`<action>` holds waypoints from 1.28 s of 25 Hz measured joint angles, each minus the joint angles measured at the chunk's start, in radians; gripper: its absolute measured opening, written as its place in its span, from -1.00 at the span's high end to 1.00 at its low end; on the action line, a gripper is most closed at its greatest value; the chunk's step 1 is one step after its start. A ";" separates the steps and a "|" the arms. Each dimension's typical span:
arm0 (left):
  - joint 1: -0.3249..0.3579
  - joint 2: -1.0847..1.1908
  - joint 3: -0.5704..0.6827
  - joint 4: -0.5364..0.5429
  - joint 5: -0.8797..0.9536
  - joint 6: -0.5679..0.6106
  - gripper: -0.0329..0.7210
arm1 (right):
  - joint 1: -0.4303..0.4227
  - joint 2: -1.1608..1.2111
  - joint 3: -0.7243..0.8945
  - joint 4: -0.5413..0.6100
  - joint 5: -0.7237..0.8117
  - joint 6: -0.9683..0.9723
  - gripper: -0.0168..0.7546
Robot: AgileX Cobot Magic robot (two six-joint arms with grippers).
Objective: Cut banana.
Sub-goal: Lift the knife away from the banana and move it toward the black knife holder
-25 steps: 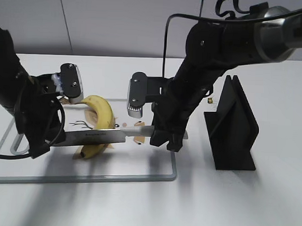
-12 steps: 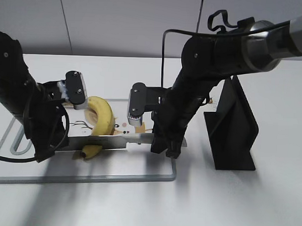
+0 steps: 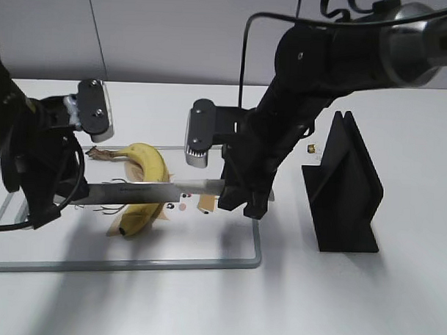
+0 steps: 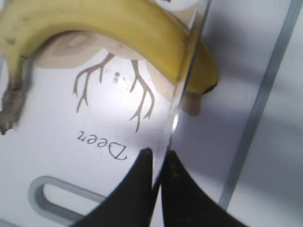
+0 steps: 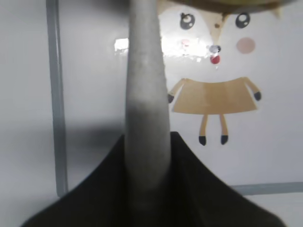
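The yellow banana point(image 3: 144, 181) lies curved on the white cutting board point(image 3: 206, 240), its brown stem toward the back left. A long steel knife point(image 3: 145, 192) is held level across its lower half. My right gripper point(image 3: 241, 201) is shut on the knife's grey handle point(image 5: 144, 109). My left gripper point(image 3: 49, 205) pinches the blade's far end. In the left wrist view its fingertips point(image 4: 144, 158) close on the blade point(image 4: 187, 80), seen edge-on against the banana point(image 4: 118, 26). I cannot tell whether the banana is cut through.
A black knife stand point(image 3: 347, 190) stands on the table right of the board. A small brass object point(image 3: 312, 148) lies behind it. The board has a grey metal rim point(image 3: 132, 263) and printed deer and fox drawings point(image 5: 213, 94).
Half a second ago the knife was pressed low on the banana near the board. Now both arms have lifted it, and the left arm has moved up.
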 joint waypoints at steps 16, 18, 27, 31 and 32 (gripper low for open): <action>0.008 -0.189 0.002 -0.024 0.038 -0.038 -0.09 | -0.003 -0.134 0.006 -0.076 0.100 0.029 0.54; 0.008 -0.213 0.003 -0.024 0.037 -0.041 -0.44 | -0.005 -0.147 0.009 -0.085 0.106 0.033 0.54; 0.112 -0.361 0.003 0.023 0.010 -0.287 -0.73 | -0.005 -0.262 0.009 -0.083 0.128 0.113 0.54; 0.222 -0.408 -0.017 0.056 0.073 -0.512 -0.74 | -0.005 -0.304 0.002 -0.083 0.147 0.309 0.54; 0.240 -0.414 -0.037 0.057 0.104 -0.556 -0.74 | -0.005 -0.311 -0.005 -0.084 0.151 0.393 0.54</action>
